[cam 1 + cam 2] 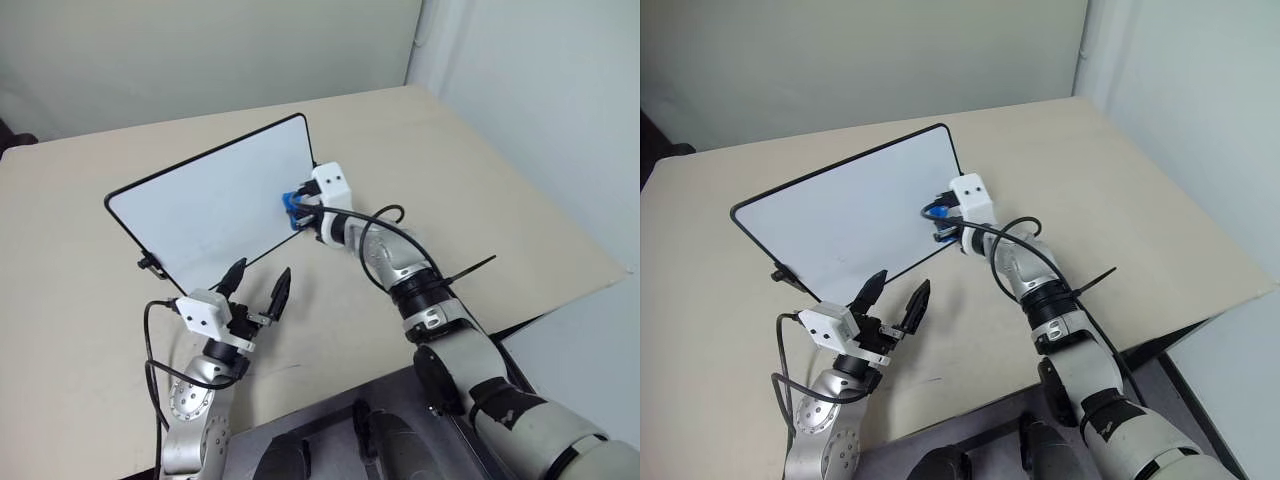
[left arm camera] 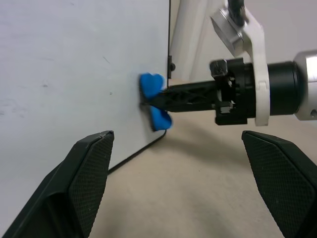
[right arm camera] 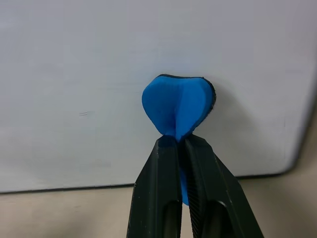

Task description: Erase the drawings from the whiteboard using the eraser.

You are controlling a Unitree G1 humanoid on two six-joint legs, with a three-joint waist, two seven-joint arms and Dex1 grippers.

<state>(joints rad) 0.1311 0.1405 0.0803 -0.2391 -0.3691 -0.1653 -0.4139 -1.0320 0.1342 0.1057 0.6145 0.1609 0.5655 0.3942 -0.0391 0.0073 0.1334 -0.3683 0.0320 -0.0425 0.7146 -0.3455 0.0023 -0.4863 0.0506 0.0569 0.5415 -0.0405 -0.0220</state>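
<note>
Eraser pressed to the whiteboard

My right fingers (image 3: 181, 144) pinch the blue eraser (image 3: 176, 110) flat against the whiteboard (image 1: 210, 205), near its right edge on the worktop (image 1: 480, 170); my left fingers (image 1: 257, 285) hang spread apart, holding nothing, just before its lower edge.

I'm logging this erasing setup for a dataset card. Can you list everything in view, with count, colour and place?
whiteboard: one, white with a thin black frame, standing tilted on the table, in front of both arms.
eraser: one, bright blue, squeezed in the right hand, pressed against the board's face near its lower right corner.
drawings: no clear blue strokes to be seen on the board; only faint specks.
table: one, beige, under the board and both arms.
wall: pale, behind the table.
left hand: one, black fingers spread open, holding nothing, just before the board's lower edge.
right hand: one, black fingers shut on the eraser.
</note>
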